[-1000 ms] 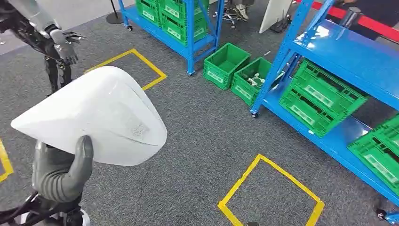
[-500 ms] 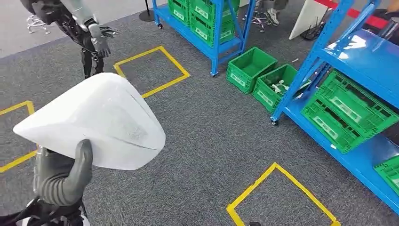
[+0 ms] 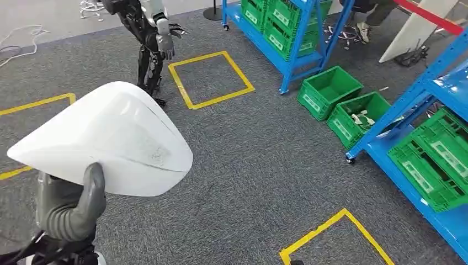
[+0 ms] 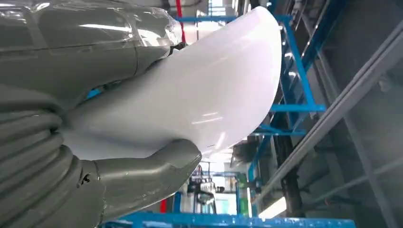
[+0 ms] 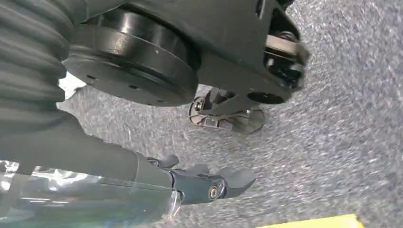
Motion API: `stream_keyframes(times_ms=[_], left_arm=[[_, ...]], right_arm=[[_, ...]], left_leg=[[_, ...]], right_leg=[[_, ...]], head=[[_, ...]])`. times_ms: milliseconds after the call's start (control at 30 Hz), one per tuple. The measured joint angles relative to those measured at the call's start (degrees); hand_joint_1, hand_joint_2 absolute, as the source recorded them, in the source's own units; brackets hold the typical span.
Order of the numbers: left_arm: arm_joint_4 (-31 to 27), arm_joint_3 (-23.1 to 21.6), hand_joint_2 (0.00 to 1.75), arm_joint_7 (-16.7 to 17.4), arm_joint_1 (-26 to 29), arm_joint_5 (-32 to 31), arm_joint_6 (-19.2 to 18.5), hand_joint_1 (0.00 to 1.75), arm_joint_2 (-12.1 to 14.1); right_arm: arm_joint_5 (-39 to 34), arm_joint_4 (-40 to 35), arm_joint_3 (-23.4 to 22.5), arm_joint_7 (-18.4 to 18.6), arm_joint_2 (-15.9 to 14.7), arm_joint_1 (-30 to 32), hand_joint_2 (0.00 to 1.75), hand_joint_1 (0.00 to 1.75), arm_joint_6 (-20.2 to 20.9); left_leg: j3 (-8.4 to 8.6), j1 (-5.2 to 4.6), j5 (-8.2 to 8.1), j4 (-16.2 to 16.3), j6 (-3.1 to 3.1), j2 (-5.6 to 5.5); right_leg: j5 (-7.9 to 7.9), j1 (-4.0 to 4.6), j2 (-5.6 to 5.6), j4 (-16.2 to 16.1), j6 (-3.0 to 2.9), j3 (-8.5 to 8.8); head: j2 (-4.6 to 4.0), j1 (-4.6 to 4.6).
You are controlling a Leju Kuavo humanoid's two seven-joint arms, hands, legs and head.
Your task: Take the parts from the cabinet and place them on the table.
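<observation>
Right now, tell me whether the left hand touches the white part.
Touching. The head view shows the left hand gripping the white part from below, thumb pressed against it.

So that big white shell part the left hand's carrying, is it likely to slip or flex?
The white part looks rigid: its curved shape holds beyond the left hand. Its glossy surface in the left wrist view suggests slipperiness. It overhangs the hand widely, so it may tilt.

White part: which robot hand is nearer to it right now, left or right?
Left. The left robot hand grips the white part from below, thumb over its near edge. The right robot hand hangs low over the grey carpet, apart from it, holding nothing.
</observation>
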Motion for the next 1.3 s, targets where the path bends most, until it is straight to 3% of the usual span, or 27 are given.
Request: stream_keyframes(times_ms=[33, 67, 100, 233, 267, 300, 333, 400, 433, 467, 533, 567, 600, 633, 733, 767, 800, 833, 900, 933, 1000, 1067, 1100, 1133, 1233, 1267, 1300], left_arm=[[0.0, 0.0, 1.75, 0.0, 0.0, 0.0, 0.0, 1.75, 0.0], [0.0, 0.1, 1.75, -0.1, 0.0, 0.0, 0.0, 1.75, 0.0], [0.0, 0.1, 1.75, -0.1, -0.2, 0.0, 0.0, 1.75, 0.0], [0.0, 0.1, 1.75, 0.5, -1.0, 0.1, -0.3, 1.75, -0.3], [0.0, 0.0, 1.75, 0.7, -1.5, 0.1, -0.5, 1.75, -0.4], [0.0, 0.0, 1.75, 0.8, -1.8, 0.1, -0.6, 1.75, -0.5], [0.1, 0.0, 1.75, 1.0, -2.4, 0.1, -0.6, 1.75, -0.5], [0.6, -0.1, 1.75, 1.8, -3.9, 0.1, -0.7, 1.75, -0.9], [0.8, -0.2, 1.75, 2.2, -4.3, 0.1, -0.7, 1.75, -1.0], [1.0, -0.2, 1.75, 2.4, -4.4, 0.1, -0.7, 1.75, -1.1], [1.2, -0.3, 1.75, 2.8, -4.8, 0.1, -0.7, 1.75, -1.3], [1.4, -0.4, 1.75, 2.9, -5.2, 0.1, -0.7, 1.75, -1.3], [1.4, -0.4, 1.75, 2.9, -5.5, 0.1, -0.7, 1.75, -1.4], [1.4, -0.5, 1.75, 3.0, -5.5, 0.0, -0.7, 1.75, -1.5], [1.4, -0.5, 1.75, 3.0, -5.7, 0.0, -0.7, 1.75, -1.6], [1.4, -0.5, 1.75, 3.0, -5.7, 0.0, -0.7, 1.75, -1.7], [1.4, -0.5, 1.75, 3.0, -5.9, 0.0, -0.6, 1.75, -1.7], [1.5, -0.4, 1.75, 3.0, -6.1, 0.0, -0.5, 1.75, -1.9], [1.5, -0.4, 1.75, 3.0, -6.1, 0.0, -0.5, 1.75, -2.0], [1.7, -0.4, 1.75, 3.0, -6.1, 0.0, -0.5, 1.75, -2.0], [2.0, -0.4, 1.75, 3.0, -6.1, 0.0, -0.5, 1.75, -2.0], [2.0, -0.4, 1.75, 3.0, -6.1, 0.0, -0.5, 1.75, -2.0], [2.0, -0.4, 1.75, 3.0, -6.1, 0.0, -0.5, 1.75, -2.0], [2.0, -0.4, 1.75, 3.0, -6.2, 0.0, -0.5, 1.75, -2.0], [2.0, -0.5, 1.75, 3.1, -6.0, 0.0, -0.4, 1.75, -2.0], [2.0, -0.5, 1.75, 3.1, -6.0, 0.0, -0.4, 1.75, -2.0], [2.0, -0.4, 1.75, 3.0, -6.0, 0.0, -0.3, 1.75, -2.0]], right_arm=[[0.0, 0.0, 0.0, 0.1, 0.0, -0.1, 1.75, 0.00, 0.0], [0.0, 0.0, 0.0, 0.3, -0.1, -0.1, 1.75, 0.00, 0.0], [0.0, 0.0, 0.0, 0.7, -0.4, -0.1, 1.75, 0.00, 0.0], [-0.4, 0.0, 0.0, 1.2, -0.4, -0.4, 1.75, 0.00, 0.1], [-0.4, 0.0, 0.0, 1.2, -0.5, -0.6, 1.75, 0.00, 0.1], [-0.5, 0.0, 0.0, 1.2, -0.6, -0.8, 1.75, 0.00, 0.1], [-0.5, 0.0, 0.0, 1.1, -0.6, -1.0, 1.75, 0.00, 0.1], [-0.6, 0.0, 0.0, 1.1, -0.7, -0.7, 1.75, 0.00, 0.1], [-0.6, 0.0, 0.0, 1.1, -0.7, -0.6, 1.75, 0.00, 0.1], [-0.7, 0.0, 0.0, 1.1, -0.7, -0.5, 1.75, 0.00, 0.1], [-0.6, 0.0, 0.0, 1.1, -0.8, -0.6, 1.75, 0.00, 0.2], [-0.6, 0.0, 0.0, 1.1, -0.8, -0.6, 1.75, 0.00, 0.2], [-0.6, 0.0, 0.0, 1.1, -1.0, -0.6, 1.75, 0.00, 0.2], [-0.5, 0.0, 0.0, 1.1, -1.0, -0.7, 1.75, 0.00, 0.2], [-0.5, 0.0, 0.0, 1.2, -1.0, -0.8, 1.75, 0.00, 0.2], [-0.5, 0.0, 0.0, 1.2, -1.0, -0.8, 1.75, 0.00, 0.2], [-0.5, 0.0, 0.0, 1.2, -1.0, -0.8, 1.75, 0.00, 0.2], [-0.5, 0.0, 0.0, 1.2, -1.1, -0.6, 1.75, 0.00, 0.2], [-0.5, 0.0, 0.0, 1.2, -1.0, -0.2, 1.75, 0.00, 0.2], [-0.5, 0.0, 0.0, 1.3, -1.0, -0.1, 1.75, 0.00, 0.2], [-0.5, 0.0, 0.0, 1.3, -1.0, -0.2, 1.75, 0.00, 0.2], [-0.5, 0.0, 0.0, 1.3, -1.2, -0.3, 1.75, 0.00, 0.2], [-0.5, 0.0, 0.0, 1.3, -1.2, -0.3, 1.75, 0.00, 0.2], [-0.5, 0.0, 0.0, 1.3, -1.3, -0.2, 1.75, 0.00, 0.2], [-0.4, 0.0, 0.0, 1.3, -1.3, -0.7, 1.75, 0.00, 0.2], [-0.4, 0.0, 0.0, 1.3, -1.2, -0.8, 1.75, 0.00, 0.2], [-0.4, 0.0, 0.0, 1.3, -1.3, -0.9, 1.75, 0.00, 0.3]], left_leg=[[0.20, -0.10, 0.04, 0.0, -0.01, -0.80], [0.22, 0.02, 0.12, 0.0, -0.04, -1.37], [0.01, -0.12, 0.33, 0.0, -0.32, -2.02], [-0.84, 0.65, 1.44, -0.6, -1.94, -4.52], [-0.55, 0.60, 2.06, -1.7, -2.33, -5.06], [-1.19, 0.43, 0.67, -0.4, -1.94, -1.47], [-2.85, 0.31, -1.77, 2.9, -2.24, 0.77], [-6.62, 0.58, -5.76, 11.3, -2.66, 2.40], [-7.45, 0.73, -6.08, 13.4, -2.84, 2.75], [-6.80, 0.82, -5.19, 12.7, -3.02, 2.95], [-2.17, 0.95, -1.31, 5.4, -3.27, 4.15], [0.87, 0.92, 0.24, 0.8, -3.31, 6.21], [1.71, 0.12, -1.10, -0.8, -2.97, 8.67], [1.52, 0.30, -0.71, -0.8, -1.98, 7.51], [1.20, 0.20, -0.60, -0.9, -1.02, 5.98], [1.22, 0.41, -0.38, -1.0, -0.65, 5.33], [1.14, 0.41, -0.28, -1.0, -0.43, 4.61], [1.02, 0.38, -0.17, -1.0, -0.24, 3.91], [0.84, 0.17, -0.03, -1.0, 0.06, 2.32], [0.83, 0.01, 0.02, -1.0, 0.15, 1.49], [0.98, -0.26, 0.09, -1.0, 0.26, -0.22], [1.29, -0.35, 0.12, -1.0, 0.28, -1.64], [1.24, -0.16, 0.21, -1.1, 0.16, -2.18], [0.97, -0.28, 0.36, -0.8, -0.05, -2.84], [0.11, 0.14, 1.19, -1.3, -1.25, -4.42], [-0.01, -0.04, 0.81, -0.9, -1.11, -3.10], [-0.55, -0.37, -0.28, 0.1, -1.20, 1.16]], right_leg=[[3.09, 0.37, 0.74, -5.4, -0.74, 2.42], [4.86, 0.77, 2.54, -9.7, -1.44, 4.23], [4.24, 0.62, 4.19, -10.8, -2.07, 4.66], [4.79, 1.08, 2.28, -12.8, -2.16, 5.29], [5.43, 0.97, 1.51, -13.9, -1.77, 5.69], [6.31, 0.61, 0.88, -15.3, -1.67, 6.19], [6.68, 0.67, 0.43, -15.7, -1.87, 6.22], [6.71, 0.64, -1.01, -15.4, -1.82, 5.86], [6.58, 0.64, -1.87, -15.2, -1.77, 5.68], [6.46, 0.61, -2.40, -15.0, -1.68, 5.54], [6.04, 0.43, -3.36, -14.3, -1.25, 5.42], [5.67, 0.35, -3.77, -13.8, -0.90, 5.43], [5.21, 0.82, -3.99, -13.3, -0.38, 5.21], [4.97, 0.82, -4.25, -12.9, -0.18, 5.24], [4.77, 0.66, -5.54, -12.9, 0.15, 5.46], [4.08, 0.45, -4.58, -12.5, 0.66, 5.37], [2.25, 0.30, -2.30, -10.5, 0.96, 4.66], [-0.25, 0.20, -1.09, -6.4, 1.09, 3.01], [-4.16, 0.22, -0.58, 2.8, 1.02, -1.06], [-4.50, 0.22, -0.51, 5.2, 0.84, -2.26], [-1.02, 0.33, -0.12, 2.4, -0.02, -1.31], [4.93, 0.78, 1.51, -7.6, -1.11, 2.77], [5.65, 1.02, 3.69, -10.7, -1.55, 4.03], [5.70, 0.85, 4.11, -11.6, -1.86, 4.12], [5.56, 1.19, 2.64, -12.5, -2.09, 4.45], [6.32, 0.55, 1.88, -14.0, -1.94, 4.92], [6.67, 0.72, 1.35, -14.6, -1.85, 5.22]], head=[[0.00, 0.02], [0.00, 0.09], [0.00, -0.29], [0.00, 0.26], [0.00, 0.15], [0.00, 0.26], [0.00, -0.04], [0.00, -0.42], [0.00, -0.48], [0.00, -0.57], [0.00, -0.63], [0.00, -0.76], [0.00, -1.09], [0.00, -0.96], [0.00, -0.74], [0.00, -0.70], [0.00, -0.48], [0.00, -0.26], [0.00, -0.17], [0.00, -0.13], [0.00, -0.04], [0.00, -0.02], [0.00, -0.02], [0.00, -0.20], [0.00, 0.33], [0.00, 0.22], [0.00, 0.17]])
